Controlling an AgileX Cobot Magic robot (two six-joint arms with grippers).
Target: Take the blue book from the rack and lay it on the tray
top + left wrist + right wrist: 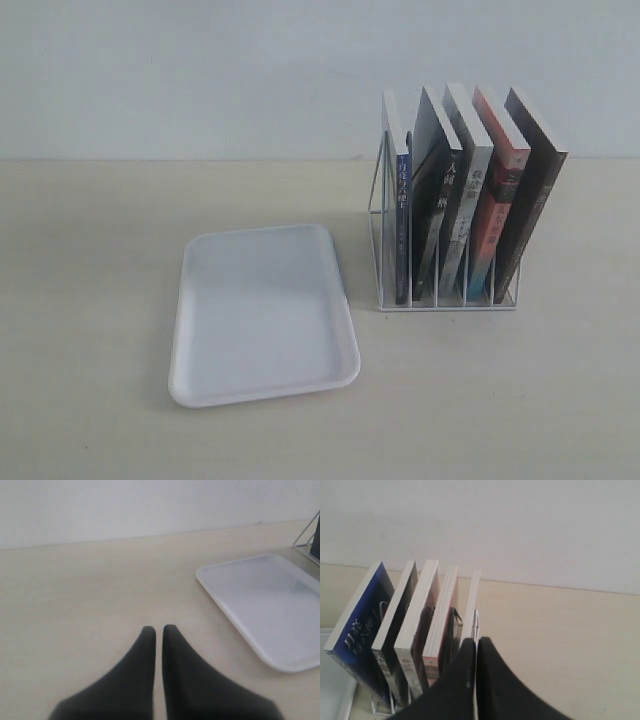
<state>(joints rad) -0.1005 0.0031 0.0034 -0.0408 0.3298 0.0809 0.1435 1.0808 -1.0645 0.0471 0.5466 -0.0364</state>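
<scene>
The blue book (401, 215) stands upright in the leftmost slot of the white wire rack (447, 296), its blue spine facing the front; the right wrist view shows its blue cover (366, 620) at the end of the row. The white tray (262, 312) lies flat to the left of the rack and shows in the left wrist view (265, 605). My left gripper (158, 628) is shut over bare table beside the tray. My right gripper (476, 640) is shut, hovering above the other end of the row. Neither gripper appears in the exterior view.
Several other books (480, 205) fill the remaining slots, among them a black-covered one (530, 200) at the right end and a red-orange spined one (497, 205). A pale wall rises behind the beige table (100, 250).
</scene>
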